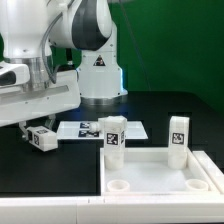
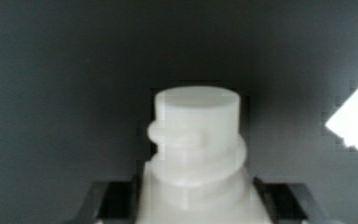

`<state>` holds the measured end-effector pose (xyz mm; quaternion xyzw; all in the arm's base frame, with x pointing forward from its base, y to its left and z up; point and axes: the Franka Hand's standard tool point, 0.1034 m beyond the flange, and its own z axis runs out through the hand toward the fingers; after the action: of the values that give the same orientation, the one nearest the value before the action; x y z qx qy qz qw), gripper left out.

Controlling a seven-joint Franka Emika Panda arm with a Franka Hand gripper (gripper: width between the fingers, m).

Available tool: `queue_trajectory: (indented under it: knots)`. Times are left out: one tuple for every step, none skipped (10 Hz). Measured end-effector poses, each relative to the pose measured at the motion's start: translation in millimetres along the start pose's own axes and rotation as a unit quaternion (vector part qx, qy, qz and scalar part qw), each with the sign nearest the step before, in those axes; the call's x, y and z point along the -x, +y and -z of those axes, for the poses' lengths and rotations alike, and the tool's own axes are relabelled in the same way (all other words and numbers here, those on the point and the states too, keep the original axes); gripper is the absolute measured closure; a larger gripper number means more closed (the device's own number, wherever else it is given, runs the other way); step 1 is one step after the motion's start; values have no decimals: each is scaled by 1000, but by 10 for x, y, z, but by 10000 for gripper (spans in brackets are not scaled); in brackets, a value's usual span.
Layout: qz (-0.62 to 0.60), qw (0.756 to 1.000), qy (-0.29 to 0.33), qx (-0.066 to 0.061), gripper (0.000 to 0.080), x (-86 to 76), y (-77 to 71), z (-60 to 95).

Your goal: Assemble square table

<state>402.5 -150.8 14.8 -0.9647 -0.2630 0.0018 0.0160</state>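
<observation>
Three of the four legs are in view. The held leg point(image 1: 44, 138) lies sideways in the gripper point(image 1: 39, 134), well off the tabletop point(image 1: 150, 165) toward the exterior view's left and above the black table point(image 1: 60, 170). The jaws are partly closed and clamped on the leg's blocky, tagged end. In the wrist view its round stub point(image 2: 197, 115) points away from the dark fingers point(image 2: 108, 196).

The first standing leg point(image 1: 113, 135) and the second standing leg point(image 1: 178, 132) are upright at the tabletop's two far corners; whether they are screwed home I cannot tell. The tabletop's near corner holes point(image 1: 118, 185) are both empty. The marker board point(image 1: 85, 128) lies flat just beyond the tabletop's far corner on the exterior view's left.

The leg looks like stiff, light moulded plastic with smooth, rather slick faces. It should take a firm squeeze without harm, but it may twist in the pads if gripped loosely. The flat sides of the block are the best hold, leaving the ridged round end free to enter a hole. The tabletop is probably light enough to slide when a leg is turned into it.
</observation>
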Motion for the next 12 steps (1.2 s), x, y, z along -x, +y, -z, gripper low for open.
queue_trajectory:
  knots:
    - [-31,1000,0,0,515,2,-1,-2]
    - [-52,999,0,-1,515,8,-2,-9]
    - [-142,990,11,13,515,23,14,-30]
    - [-221,975,18,21,514,78,-12,-72]
    - [-278,960,19,17,514,161,18,-85]
    - [-302,953,21,16,514,210,46,-86]
    - [-307,951,21,15,514,191,31,-87]
    - [-306,952,20,15,429,193,32,-88]
    - [-306,952,19,14,245,193,27,-90]
    - [-308,951,10,-2,245,157,-1,-73]
    - [-305,952,7,-14,171,73,33,-13]
    - [-288,957,-15,-37,171,-38,63,59]
